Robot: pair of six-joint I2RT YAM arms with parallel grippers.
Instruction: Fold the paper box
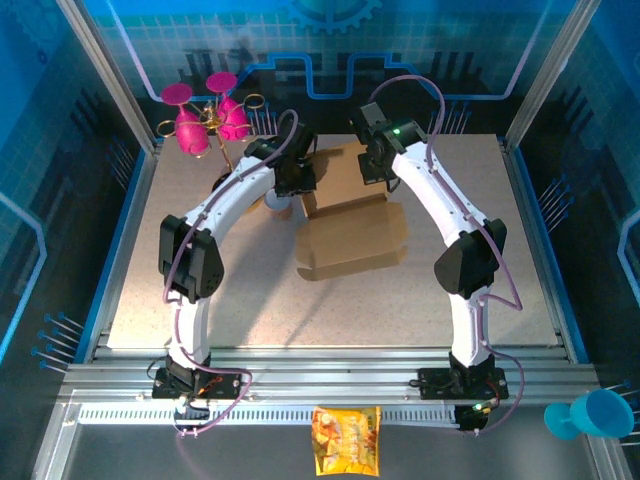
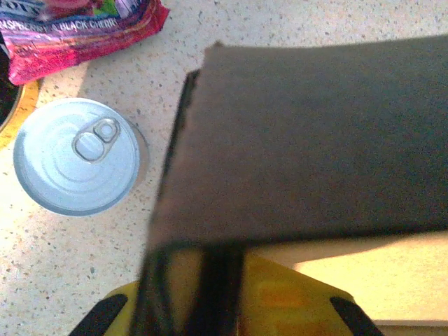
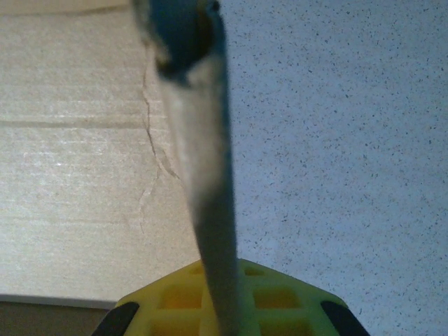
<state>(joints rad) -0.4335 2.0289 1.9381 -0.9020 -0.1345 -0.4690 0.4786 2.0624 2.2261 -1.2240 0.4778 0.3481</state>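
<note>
Cardboard, plain brown and die-cut, forms the paper box (image 1: 350, 238) lying between both grippers. The right gripper (image 1: 373, 170) pinches its upright flap tightly; the left gripper (image 1: 296, 183) sits at another flap, grip unclear.

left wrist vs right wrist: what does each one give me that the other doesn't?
Left wrist: a silver pull-tab can standing on the table beside the paper box, and a pink snack bag at the top left corner. The box shows here as a broad dark flap in shadow.

Right wrist: a flap seen edge-on, running up the middle of the frame. To its left lies a flat box panel with a fold line and a fine crack.

Both: the paper box up close and the speckled table under it.
</note>
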